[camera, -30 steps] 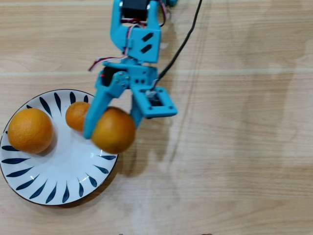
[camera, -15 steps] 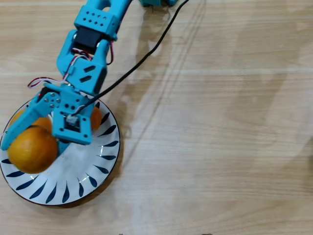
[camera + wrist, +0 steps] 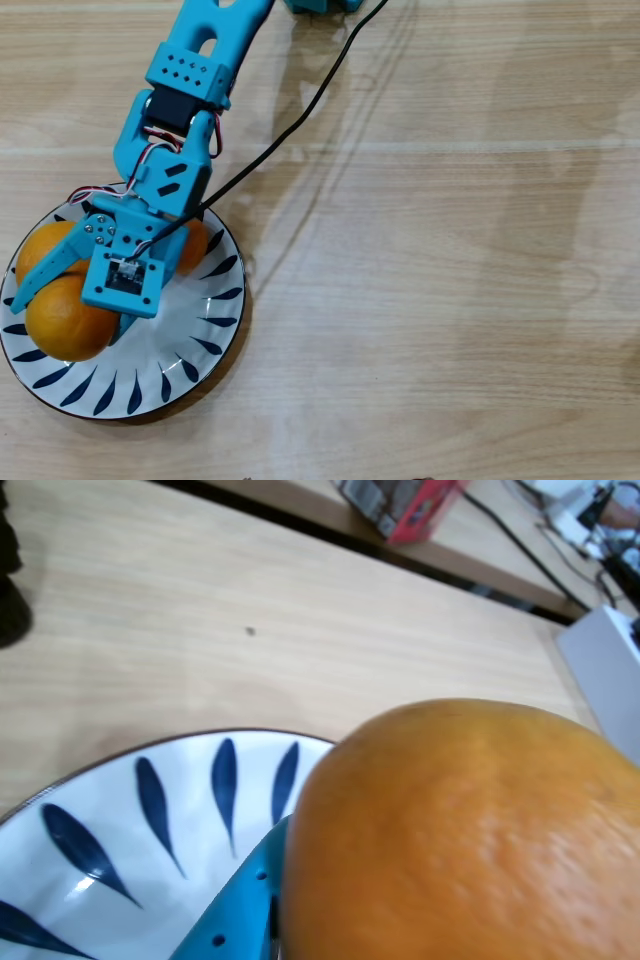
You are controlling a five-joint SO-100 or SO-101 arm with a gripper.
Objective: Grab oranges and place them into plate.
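Note:
The white plate (image 3: 150,380) with blue leaf strokes lies at the lower left of the overhead view. Three oranges are there: a large one (image 3: 65,325) held above the plate at the front left, one (image 3: 42,250) resting on the plate behind it, and one (image 3: 195,245) mostly hidden by the arm on the right. My blue gripper (image 3: 68,316) reaches over the plate with its jaws spread round the large orange, touching it on both sides. In the wrist view that orange (image 3: 460,830) fills the lower right, one blue finger (image 3: 235,910) lies against it, and the plate (image 3: 120,810) is below.
A black cable (image 3: 300,110) runs from the arm across the wooden table (image 3: 430,300) to the top edge. In the wrist view a red box (image 3: 415,505) and a white object (image 3: 610,670) stand beyond the table, and a dark object (image 3: 10,580) is at the left edge.

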